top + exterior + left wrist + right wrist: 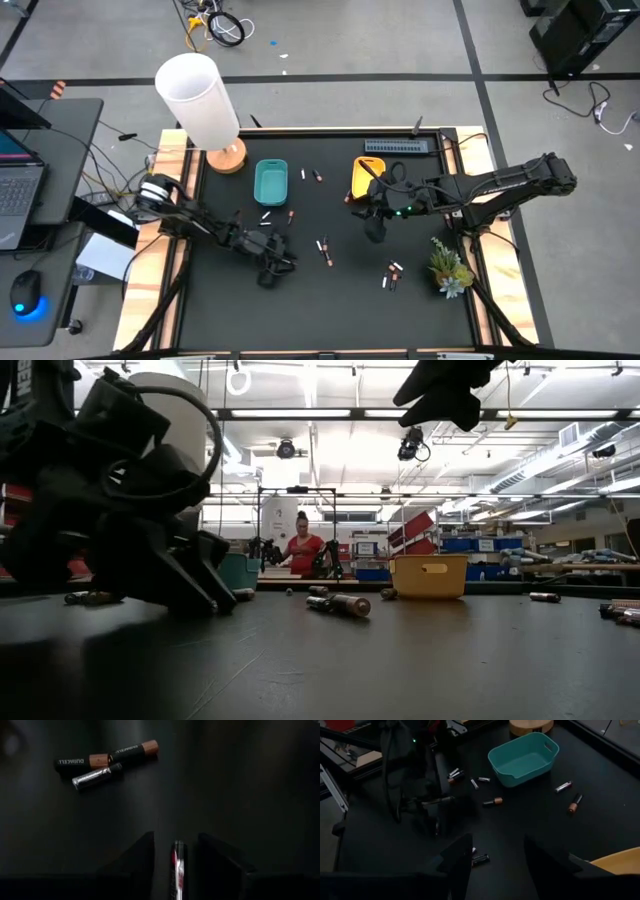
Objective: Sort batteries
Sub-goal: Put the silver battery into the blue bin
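We see the left gripper (175, 851) low on the black table (340, 300), its fingers spread a little with one silver battery (177, 867) lying between them, not clamped. Three more batteries (107, 762) lie ahead. The right gripper (492, 852) hangs open and empty above the table, near the yellow tray (366, 176).
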Available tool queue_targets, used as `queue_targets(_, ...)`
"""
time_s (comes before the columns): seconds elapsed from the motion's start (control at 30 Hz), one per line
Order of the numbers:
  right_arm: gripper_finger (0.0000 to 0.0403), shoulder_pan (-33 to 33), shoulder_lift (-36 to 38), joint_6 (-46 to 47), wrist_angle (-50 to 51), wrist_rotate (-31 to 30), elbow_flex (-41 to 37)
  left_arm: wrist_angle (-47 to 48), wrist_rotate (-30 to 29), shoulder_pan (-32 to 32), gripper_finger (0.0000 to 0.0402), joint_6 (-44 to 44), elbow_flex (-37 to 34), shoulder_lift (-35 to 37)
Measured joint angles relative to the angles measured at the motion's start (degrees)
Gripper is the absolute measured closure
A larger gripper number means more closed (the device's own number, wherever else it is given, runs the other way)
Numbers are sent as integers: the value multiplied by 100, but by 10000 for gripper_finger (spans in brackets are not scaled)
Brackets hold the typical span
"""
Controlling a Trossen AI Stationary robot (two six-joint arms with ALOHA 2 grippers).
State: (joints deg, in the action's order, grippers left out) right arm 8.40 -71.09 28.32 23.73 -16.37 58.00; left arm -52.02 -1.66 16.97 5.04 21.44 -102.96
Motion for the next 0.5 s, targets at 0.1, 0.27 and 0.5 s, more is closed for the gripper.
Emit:
queue_targets(0.1,215,0,0,-18,3,69,0,-72,16,-4,274,60,29,-137)
queue_targets(0.27,215,0,0,-120,3,100,0,-80,88,-4,364,77,30,-291)
queue_targets(0.5,215,0,0,-138,13,156,0,-218,43,-16,364,-134,24,-383)
